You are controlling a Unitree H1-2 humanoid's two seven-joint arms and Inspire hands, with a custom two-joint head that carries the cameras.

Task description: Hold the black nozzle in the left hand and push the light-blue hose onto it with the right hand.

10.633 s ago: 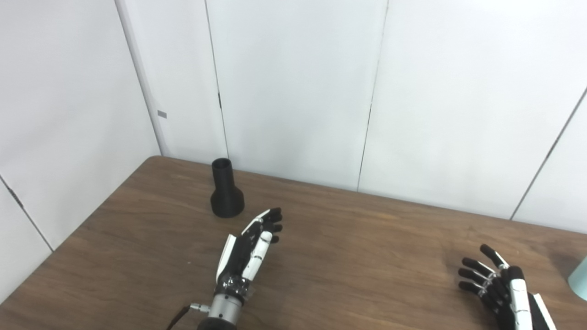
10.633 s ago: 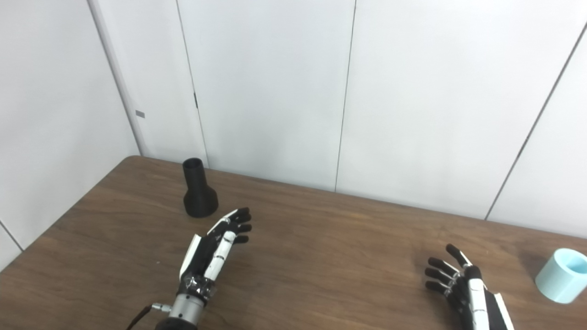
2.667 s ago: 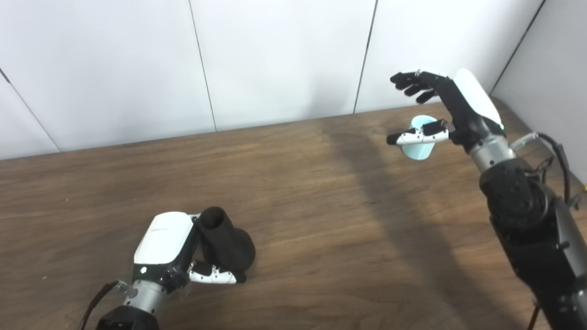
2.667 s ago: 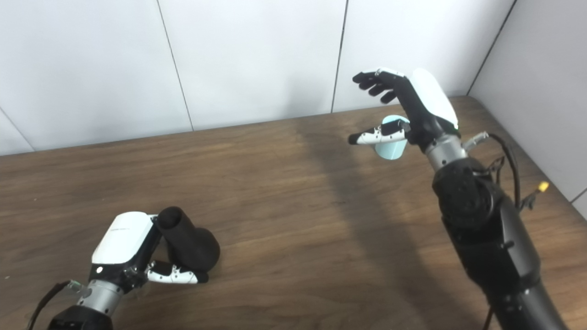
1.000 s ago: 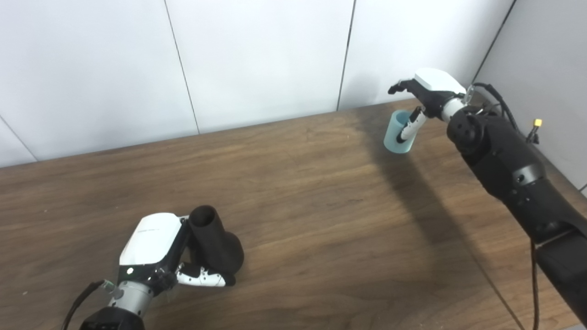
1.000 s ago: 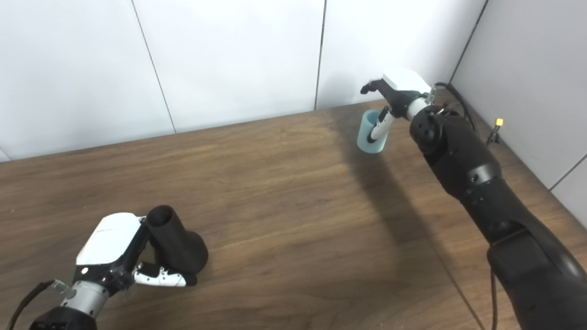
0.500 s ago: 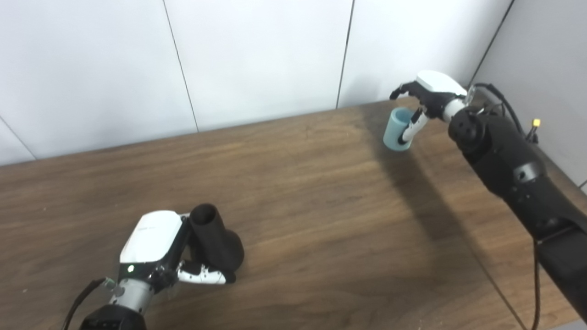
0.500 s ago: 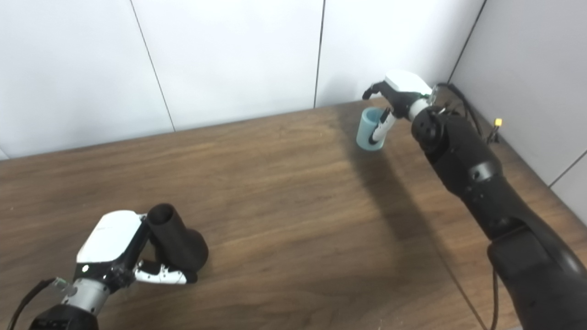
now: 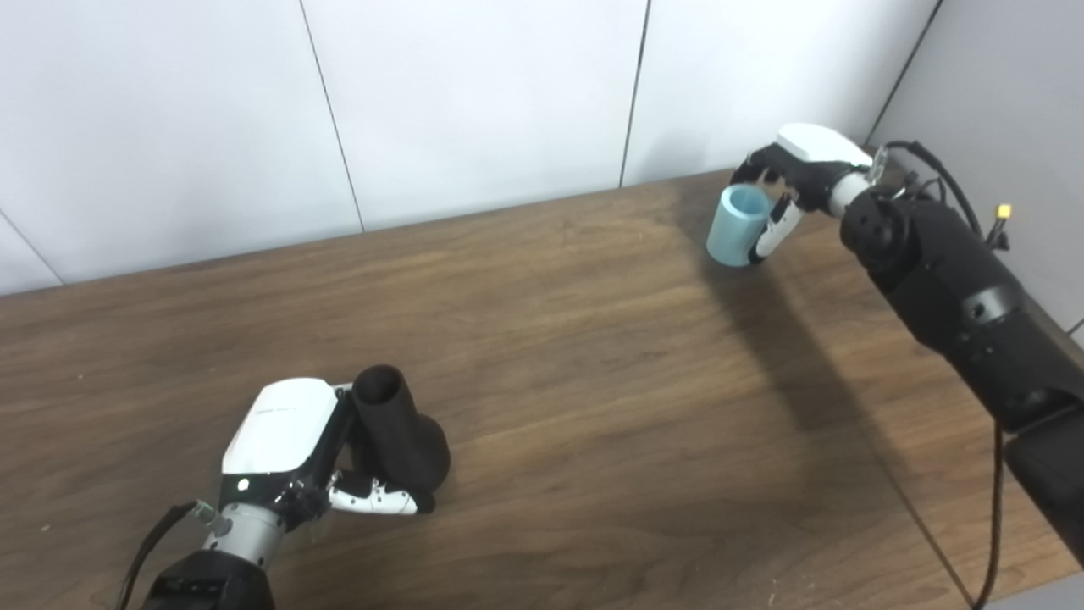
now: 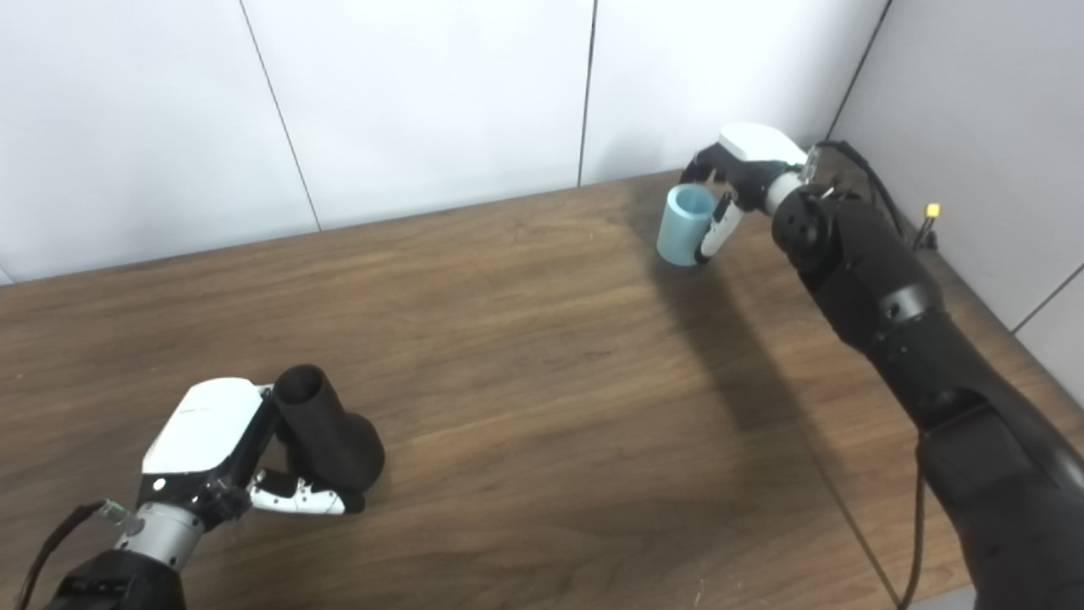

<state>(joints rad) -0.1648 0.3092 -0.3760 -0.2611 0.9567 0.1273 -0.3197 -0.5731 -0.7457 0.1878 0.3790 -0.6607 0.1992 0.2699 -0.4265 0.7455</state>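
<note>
The black nozzle (image 9: 398,432) stands on its flared base near the table's front left, its narrow open end tilted up and to the left. My left hand (image 9: 292,449) is shut on it, the thumb crossing under its base. At the far right corner the short light-blue hose (image 9: 735,226) stands upright, open end up. Around it my right hand (image 9: 792,182) is part open, thumb on its right side and fingers behind it. Whether the hose touches the table I cannot tell.
The brown wooden table (image 9: 576,364) ends at white wall panels behind and a grey wall on the right. A cable with a yellow tip (image 9: 1003,212) hangs beside my right arm. The right arm casts a long shadow across the table.
My right hand has come around the light-blue hose, still part open, thumb on its outer side. The left hand keeps hold of the nozzle. The camera shifted slightly.
</note>
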